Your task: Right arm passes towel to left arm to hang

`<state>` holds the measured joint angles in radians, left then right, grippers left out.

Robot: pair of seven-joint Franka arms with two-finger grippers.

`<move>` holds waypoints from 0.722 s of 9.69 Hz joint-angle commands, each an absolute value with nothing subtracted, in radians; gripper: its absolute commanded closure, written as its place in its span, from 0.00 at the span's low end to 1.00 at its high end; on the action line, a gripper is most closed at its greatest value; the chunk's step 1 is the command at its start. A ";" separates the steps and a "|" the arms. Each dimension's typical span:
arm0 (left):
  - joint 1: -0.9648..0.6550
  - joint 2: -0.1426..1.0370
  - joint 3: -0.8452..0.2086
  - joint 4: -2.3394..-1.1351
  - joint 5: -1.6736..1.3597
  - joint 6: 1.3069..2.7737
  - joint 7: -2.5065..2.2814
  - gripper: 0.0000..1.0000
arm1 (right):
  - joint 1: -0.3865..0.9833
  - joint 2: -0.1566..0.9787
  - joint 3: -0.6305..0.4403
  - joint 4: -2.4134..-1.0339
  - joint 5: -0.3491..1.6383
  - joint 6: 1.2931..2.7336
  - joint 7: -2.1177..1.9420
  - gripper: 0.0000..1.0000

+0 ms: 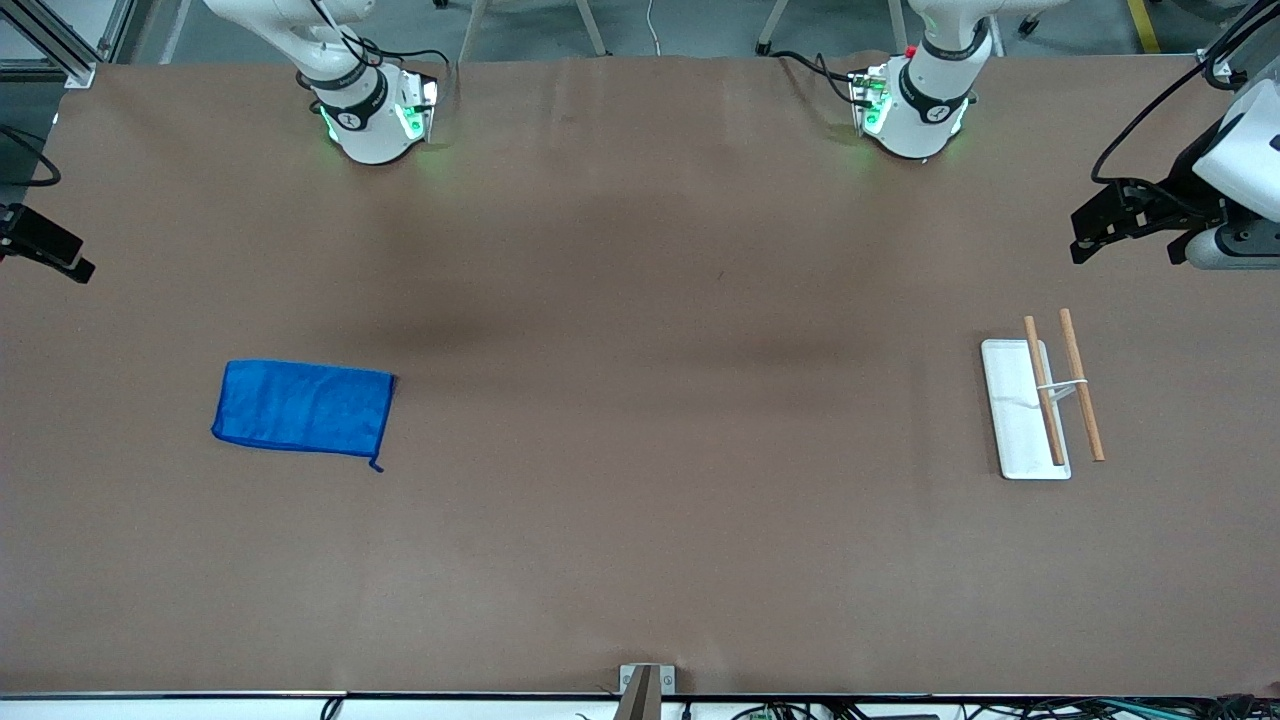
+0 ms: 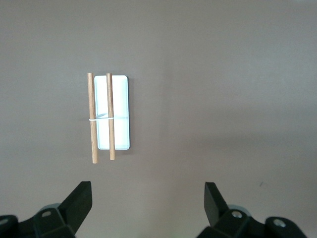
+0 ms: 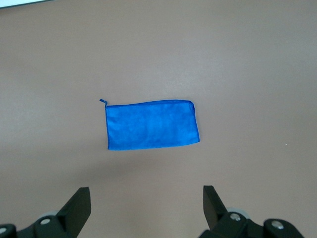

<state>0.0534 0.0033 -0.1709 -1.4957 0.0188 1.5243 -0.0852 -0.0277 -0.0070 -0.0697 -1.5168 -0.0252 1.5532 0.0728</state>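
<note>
The bright blue towel [image 1: 303,408] lies flat on the brown table toward the right arm's end, its small loop [image 1: 377,466] at the corner nearest the front camera. It also shows in the right wrist view [image 3: 151,125]. My right gripper [image 3: 146,198] is open and empty, high above the table beside the towel; only a black part of it [image 1: 50,245] shows at the edge of the front view. My left gripper [image 2: 147,198] is open and empty, high over the table near the rack; it shows at the other edge of the front view [image 1: 1125,238].
A rack stands toward the left arm's end: a white flat base [image 1: 1010,420] with two wooden rods [image 1: 1045,390] joined by a thin white crosspiece. It also shows in the left wrist view [image 2: 120,114]. The arm bases [image 1: 370,110] stand along the table's edge farthest from the front camera.
</note>
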 commanded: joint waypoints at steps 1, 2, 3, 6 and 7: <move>0.055 -0.005 -0.176 -1.543 0.038 1.534 -0.100 0.00 | -0.031 -0.005 -0.067 -1.505 -0.011 1.540 0.067 0.00; 0.055 -0.003 -0.176 -1.543 0.038 1.535 -0.100 0.00 | -0.031 -0.005 -0.067 -1.505 -0.011 1.540 0.067 0.00; 0.054 -0.002 -0.176 -1.543 0.038 1.534 -0.100 0.00 | -0.031 -0.005 -0.067 -1.505 -0.011 1.540 0.066 0.00; 0.052 0.002 -0.178 -1.543 0.038 1.534 -0.100 0.00 | -0.037 0.017 -0.074 -1.580 -0.015 1.552 -0.045 0.00; 0.052 0.003 -0.178 -1.543 0.038 1.534 -0.100 0.00 | -0.041 0.035 -0.077 -1.633 -0.015 1.593 -0.057 0.00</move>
